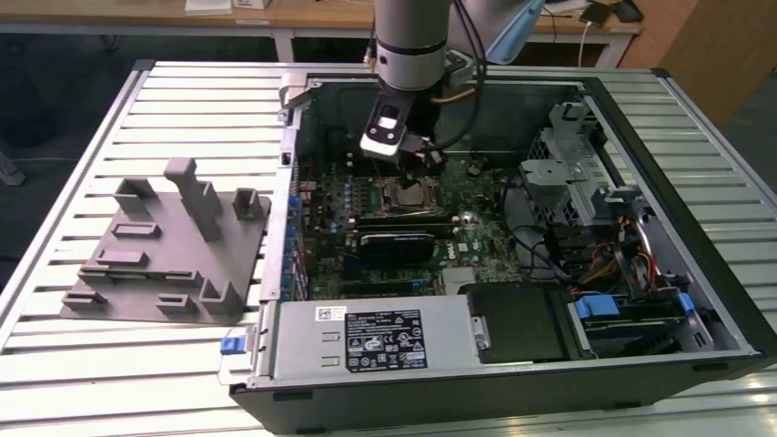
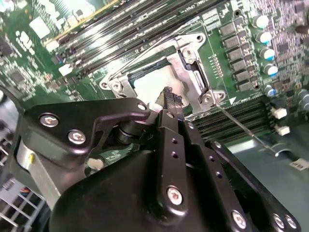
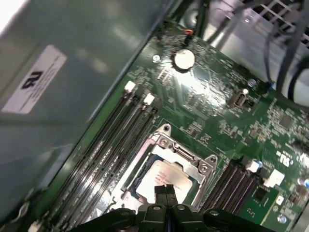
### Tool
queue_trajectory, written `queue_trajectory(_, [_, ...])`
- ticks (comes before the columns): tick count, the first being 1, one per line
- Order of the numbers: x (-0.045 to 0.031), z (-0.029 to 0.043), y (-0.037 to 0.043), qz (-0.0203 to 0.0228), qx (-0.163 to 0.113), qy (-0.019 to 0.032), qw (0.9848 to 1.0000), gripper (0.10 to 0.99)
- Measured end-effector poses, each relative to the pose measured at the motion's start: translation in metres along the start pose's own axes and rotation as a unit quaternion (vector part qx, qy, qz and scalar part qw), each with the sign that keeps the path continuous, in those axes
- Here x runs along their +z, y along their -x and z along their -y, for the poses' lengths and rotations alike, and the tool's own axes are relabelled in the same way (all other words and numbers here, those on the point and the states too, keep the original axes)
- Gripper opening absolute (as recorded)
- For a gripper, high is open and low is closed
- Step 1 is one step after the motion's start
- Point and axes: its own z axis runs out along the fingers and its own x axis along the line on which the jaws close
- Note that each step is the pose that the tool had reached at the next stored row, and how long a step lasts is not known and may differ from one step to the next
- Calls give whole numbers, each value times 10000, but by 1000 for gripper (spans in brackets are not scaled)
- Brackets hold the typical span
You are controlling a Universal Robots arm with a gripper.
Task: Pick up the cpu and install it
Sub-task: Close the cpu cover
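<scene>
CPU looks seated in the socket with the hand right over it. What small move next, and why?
Probably lift the hand straight up a little. The cpu lies flat inside the socket frame, the fingers are together with nothing between them, and their tips overlap its edge; whether they touch it is unclear.

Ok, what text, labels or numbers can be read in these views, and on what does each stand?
Large white label on the power supply box: print too small to read.
Small white sticker on the same box: too small.
White sticker on the case wall, first wrist view: blurred dark mark, unreadable.
Motherboard markings in both wrist views: blurred.
cpu top: no legible print.
</scene>
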Motion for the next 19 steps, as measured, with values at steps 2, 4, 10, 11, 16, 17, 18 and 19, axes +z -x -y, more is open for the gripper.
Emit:
queue_trajectory(2, [0, 1, 0, -3, -175, 7, 9998, 106])
queue_trajectory(4, [0, 2, -1, -5, -346, 12, 9994, 106])
queue_trajectory(10, [0, 8, -5, -8, -811, 26, 9967, 106])
queue_trajectory(11, [1, 10, -6, -9, -886, 28, 9961, 106])
queue_trajectory(16, [-1, 31, -20, 9, -1511, 27, 9885, 106])
queue_trajectory(17, [-1, 34, -22, 8, -1580, 30, 9874, 106])
queue_trajectory(18, [0, 38, -24, 6, -1640, 34, 9865, 106])
queue_trajectory(19, [-1, 42, -27, 4, -1697, 38, 9855, 106])
